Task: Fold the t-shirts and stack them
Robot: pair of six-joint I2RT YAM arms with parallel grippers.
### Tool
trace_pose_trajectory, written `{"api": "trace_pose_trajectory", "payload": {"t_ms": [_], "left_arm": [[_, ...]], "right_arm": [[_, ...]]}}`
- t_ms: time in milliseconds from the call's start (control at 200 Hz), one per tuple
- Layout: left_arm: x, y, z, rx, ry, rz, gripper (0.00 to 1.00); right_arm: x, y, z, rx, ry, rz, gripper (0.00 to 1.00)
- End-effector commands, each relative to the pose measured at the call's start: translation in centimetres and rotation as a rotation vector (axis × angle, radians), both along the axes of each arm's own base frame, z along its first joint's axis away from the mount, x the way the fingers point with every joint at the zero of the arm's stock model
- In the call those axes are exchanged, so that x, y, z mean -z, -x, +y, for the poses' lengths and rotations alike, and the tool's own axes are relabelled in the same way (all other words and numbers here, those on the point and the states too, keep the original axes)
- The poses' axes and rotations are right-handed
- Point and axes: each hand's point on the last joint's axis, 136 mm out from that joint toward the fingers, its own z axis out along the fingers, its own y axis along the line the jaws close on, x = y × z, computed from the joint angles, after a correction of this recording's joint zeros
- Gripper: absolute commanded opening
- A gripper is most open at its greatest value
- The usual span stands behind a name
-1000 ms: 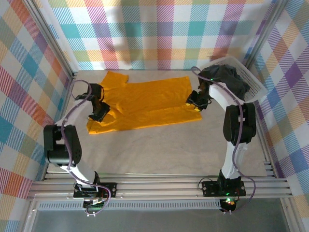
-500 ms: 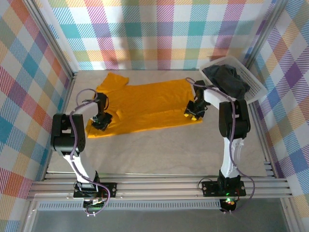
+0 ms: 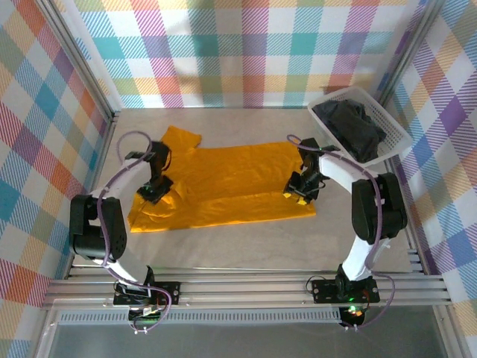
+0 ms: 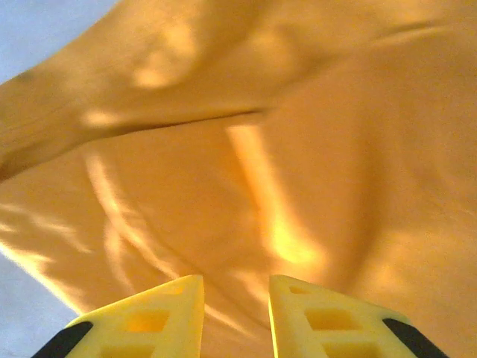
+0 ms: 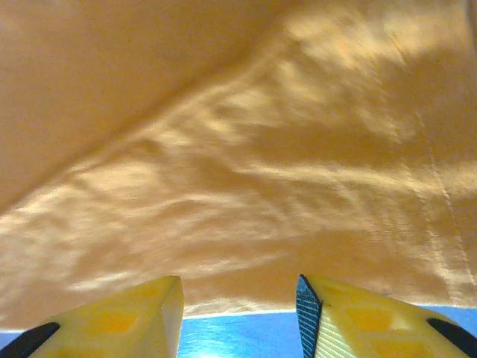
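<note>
The pale table point(image 3: 246, 242) carries a mustard-orange t-shirt point(image 3: 223, 179) spread flat across its middle, sleeves near the left edge and hem toward the right edge. One sleeve points at the far edge. A white lattice basket point(image 3: 396, 133) sits in the far right corner, close to the shirt's hem.

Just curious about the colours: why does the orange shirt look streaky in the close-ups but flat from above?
Top external: even, soft light, so the orange shirt reads flat and sharp. Left wrist: very close and slightly soft, bright streaks run along the folds above the yellow jaws. Right wrist: wrinkles catch patchy highlights, and the table strip looks vivid blue, a colour cast.
</note>
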Motion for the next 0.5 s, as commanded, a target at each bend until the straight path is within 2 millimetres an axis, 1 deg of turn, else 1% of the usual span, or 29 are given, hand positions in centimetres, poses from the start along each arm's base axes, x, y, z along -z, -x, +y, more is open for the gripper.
{"api": "trace_pose_trajectory", "payload": {"t_ms": [0,50,95,150,280,365,500], "left_arm": [[-2.9,-1.3,-3.7,0.145,-0.042,-0.027,0.27],[-2.9,-2.2,-5.8,0.203,-0.050,-0.016,0.25],[-2.5,-3.0,-7.1,0.243,-0.065,0.000,0.25],[-1.5,-3.6,-7.9,0.266,-0.086,0.042,0.24],[1.4,-4.8,-8.1,0.307,-0.123,0.109,0.24],[2.7,-5.2,-8.3,0.333,-0.129,0.142,0.24],[4.2,-5.2,-7.8,0.348,-0.154,0.171,0.24]], "right_arm": [[-3.9,-2.9,2.2,-0.069,-0.086,-0.155,0.45],[-4.6,-3.6,3.1,-0.099,-0.121,-0.188,0.45],[-5.4,-4.1,4.2,-0.131,-0.158,-0.220,0.45],[-6.2,-4.5,5.6,-0.160,-0.226,-0.247,0.45],[-7.5,-4.7,7.4,-0.185,-0.321,-0.280,0.44],[-8.0,-4.5,7.6,-0.190,-0.333,-0.288,0.45],[-8.0,-4.0,7.5,-0.190,-0.337,-0.284,0.45]]}}
